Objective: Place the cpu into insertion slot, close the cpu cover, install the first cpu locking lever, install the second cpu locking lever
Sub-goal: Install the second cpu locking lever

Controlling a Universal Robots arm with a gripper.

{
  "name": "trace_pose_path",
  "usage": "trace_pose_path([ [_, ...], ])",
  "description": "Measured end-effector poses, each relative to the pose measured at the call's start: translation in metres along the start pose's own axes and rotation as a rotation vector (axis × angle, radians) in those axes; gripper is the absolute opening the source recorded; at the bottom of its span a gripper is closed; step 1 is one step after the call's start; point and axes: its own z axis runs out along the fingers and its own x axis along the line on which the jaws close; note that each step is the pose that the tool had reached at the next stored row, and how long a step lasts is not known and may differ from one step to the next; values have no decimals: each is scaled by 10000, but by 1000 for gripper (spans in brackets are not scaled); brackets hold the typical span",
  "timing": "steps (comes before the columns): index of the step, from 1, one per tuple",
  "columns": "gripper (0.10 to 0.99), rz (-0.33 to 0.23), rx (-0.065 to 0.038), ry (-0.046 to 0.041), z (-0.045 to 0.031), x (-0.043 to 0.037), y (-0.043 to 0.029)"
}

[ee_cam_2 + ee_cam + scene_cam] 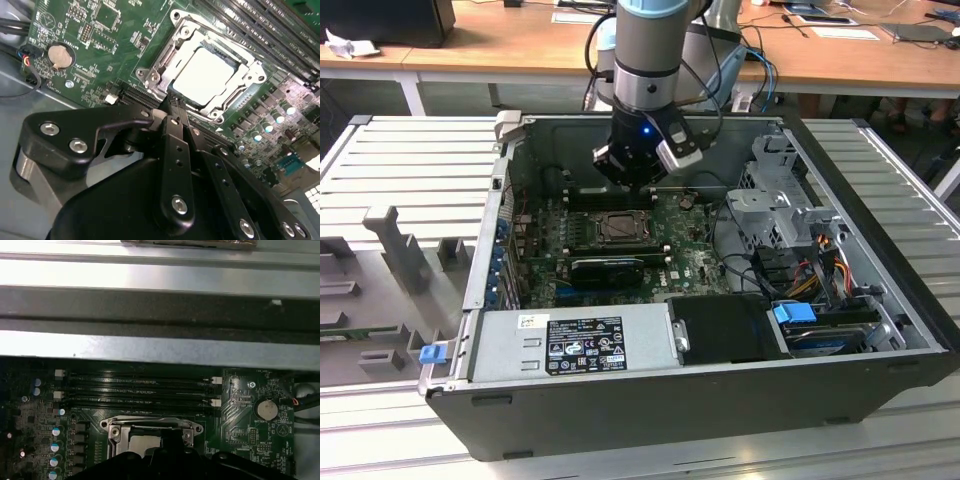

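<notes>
The cpu [202, 75] shows its pale square face inside the insertion slot [620, 228] on the green motherboard [100, 30]. The cpu cover [167, 52], a metal frame with a square window, lies flat around the chip. My gripper [172, 107] hangs just above the socket's edge, its black fingers pressed together with nothing between them. In the exterior view the gripper [638, 180] sits over the far side of the socket. The first wrist view has the cpu [145, 441] partly hidden behind the gripper's black body. I cannot tell how the locking levers stand.
Memory slots [135, 387] run beside the socket, toward the case wall [150, 347]. A coin battery [59, 55] sits on the board. A long black ridged card [608, 268], the power supply [575, 340] and a drive cage [780, 200] with cables crowd the case.
</notes>
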Motion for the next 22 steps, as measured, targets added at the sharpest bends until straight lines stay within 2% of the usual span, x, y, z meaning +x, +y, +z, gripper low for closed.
trace_pose_path([
  [2, 106, 1, -2, -2, -64, 0, 3],
  [5, 106, 1, -1, 0, -80, 1, -32],
  [6, 106, 2, -2, 0, -82, 3, -69],
  [8, 106, 1, -1, 0, -88, 7, -194],
  [13, 106, 2, -1, 0, -95, 13, -318],
  [18, 106, 3, -3, 8, -102, 14, -360],
  [22, 106, 5, -3, 12, -111, 21, -532],
])
